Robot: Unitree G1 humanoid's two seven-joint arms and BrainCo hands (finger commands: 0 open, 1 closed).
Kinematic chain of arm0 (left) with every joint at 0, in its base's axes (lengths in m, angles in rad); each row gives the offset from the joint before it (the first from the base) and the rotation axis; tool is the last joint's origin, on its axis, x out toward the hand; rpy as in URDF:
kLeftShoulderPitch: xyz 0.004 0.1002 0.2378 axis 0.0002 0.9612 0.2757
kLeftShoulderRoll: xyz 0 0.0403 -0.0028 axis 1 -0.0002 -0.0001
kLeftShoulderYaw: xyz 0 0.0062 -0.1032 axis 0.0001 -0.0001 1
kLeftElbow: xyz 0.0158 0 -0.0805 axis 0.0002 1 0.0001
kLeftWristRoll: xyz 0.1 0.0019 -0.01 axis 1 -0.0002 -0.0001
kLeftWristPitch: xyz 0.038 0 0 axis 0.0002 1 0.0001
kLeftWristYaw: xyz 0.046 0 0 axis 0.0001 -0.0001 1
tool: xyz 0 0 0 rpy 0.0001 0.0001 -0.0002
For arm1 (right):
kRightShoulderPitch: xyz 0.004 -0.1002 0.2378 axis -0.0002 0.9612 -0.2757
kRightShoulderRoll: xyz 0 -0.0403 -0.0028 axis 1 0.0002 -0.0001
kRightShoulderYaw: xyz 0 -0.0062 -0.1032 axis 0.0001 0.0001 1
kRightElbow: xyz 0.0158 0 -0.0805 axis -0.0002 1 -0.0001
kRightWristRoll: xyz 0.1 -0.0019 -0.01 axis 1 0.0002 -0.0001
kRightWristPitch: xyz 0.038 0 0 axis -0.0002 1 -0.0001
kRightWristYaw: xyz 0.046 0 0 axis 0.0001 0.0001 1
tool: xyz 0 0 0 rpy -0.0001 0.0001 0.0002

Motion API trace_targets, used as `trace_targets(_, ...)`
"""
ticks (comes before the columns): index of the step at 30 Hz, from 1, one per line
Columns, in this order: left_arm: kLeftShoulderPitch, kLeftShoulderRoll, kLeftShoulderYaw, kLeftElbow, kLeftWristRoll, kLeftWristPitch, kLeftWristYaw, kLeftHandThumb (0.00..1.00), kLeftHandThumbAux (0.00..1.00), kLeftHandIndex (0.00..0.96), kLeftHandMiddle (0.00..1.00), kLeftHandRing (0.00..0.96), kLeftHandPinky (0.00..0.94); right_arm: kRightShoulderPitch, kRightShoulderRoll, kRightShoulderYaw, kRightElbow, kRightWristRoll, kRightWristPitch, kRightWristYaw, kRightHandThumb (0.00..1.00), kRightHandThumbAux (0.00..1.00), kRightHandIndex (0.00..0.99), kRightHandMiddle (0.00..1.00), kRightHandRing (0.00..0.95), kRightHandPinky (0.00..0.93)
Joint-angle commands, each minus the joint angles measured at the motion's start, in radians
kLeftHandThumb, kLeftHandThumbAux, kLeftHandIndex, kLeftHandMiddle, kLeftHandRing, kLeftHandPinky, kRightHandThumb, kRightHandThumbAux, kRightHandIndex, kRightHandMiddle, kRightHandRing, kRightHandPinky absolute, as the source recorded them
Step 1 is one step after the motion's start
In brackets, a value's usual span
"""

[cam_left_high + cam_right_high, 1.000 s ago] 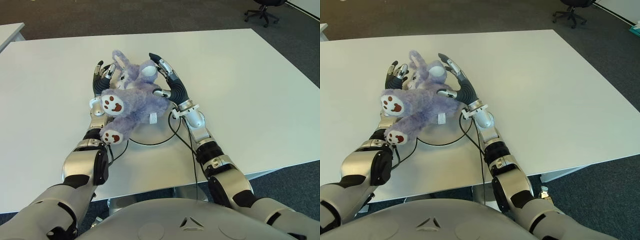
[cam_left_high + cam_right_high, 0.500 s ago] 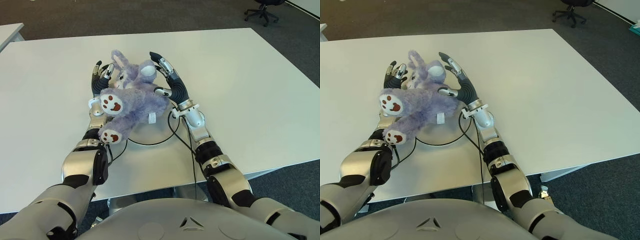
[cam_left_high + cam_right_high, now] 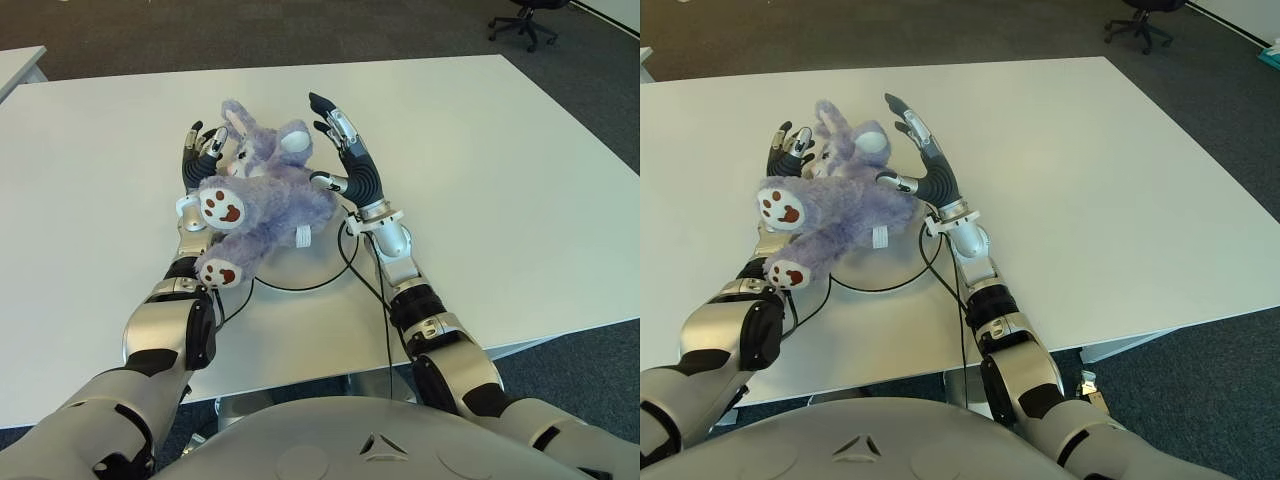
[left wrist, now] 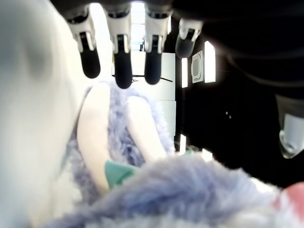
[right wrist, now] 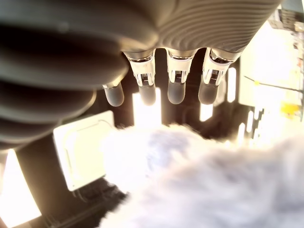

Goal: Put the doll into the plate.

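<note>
- The doll (image 3: 262,195), a purple plush rabbit with white ears and brown-padded white paws, lies on its side across the plate (image 3: 322,263), head toward the far side of the table (image 3: 480,150) and feet toward the robot.
- One foot sticks up near the left wrist; the other hangs past the plate's near-left edge. A white tag shows on the doll's flank.
- The plate is pale and round, only its near rim showing from under the doll; it sits on the white table just in front of the robot.
- The left robot hand (image 3: 200,160) is at the doll's left side, by its head, fingers stretched out and relaxed; its wrist view shows the fingertips (image 4: 123,76) straight, above the fur, not closed on it.
- The right robot hand (image 3: 345,150) is at the doll's right side, palm facing the doll, fingers extended and spread, thumb next to the fur; its wrist view shows the fingertips (image 5: 175,92) straight and clear of the plush.
- Black cables loop across the plate's near rim between the two wrists.
- An office chair (image 3: 528,18) stands on the dark floor beyond the table.
</note>
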Motion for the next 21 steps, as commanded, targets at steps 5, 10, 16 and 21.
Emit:
trace_targets(5, 0.076, -0.024, -0.005, 0.067, 0.003, 0.055, -0.008, 0.000, 0.459, 0.053, 0.194, 0.209, 0.230, 0.117, 0.009, 0.003, 0.021, -0.011, 0.001, -0.015, 0.114, 0.479, 0.000, 0.000, 0.000, 0.000)
trace_targets(10, 0.078, -0.025, -0.003, 0.067, 0.000, 0.049, -0.014, 0.000, 0.461, 0.058, 0.198, 0.214, 0.229, 0.127, 0.017, 0.004, -0.021, -0.009, 0.023, -0.019, 0.116, 0.464, 0.000, 0.000, 0.000, 0.000)
trace_targets(16, 0.077, -0.024, -0.001, 0.071, -0.002, 0.050, -0.016, 0.000, 0.466, 0.066, 0.205, 0.224, 0.241, 0.140, 0.019, 0.006, -0.068, -0.012, 0.055, -0.020, 0.111, 0.441, 0.000, 0.000, 0.000, 0.000)
trace_targets(21, 0.077, -0.025, -0.001, 0.070, -0.002, 0.056, -0.013, 0.000, 0.458, 0.071, 0.204, 0.217, 0.197, 0.155, 0.014, 0.010, -0.128, -0.006, 0.089, -0.011, 0.119, 0.426, 0.000, 0.000, 0.000, 0.000)
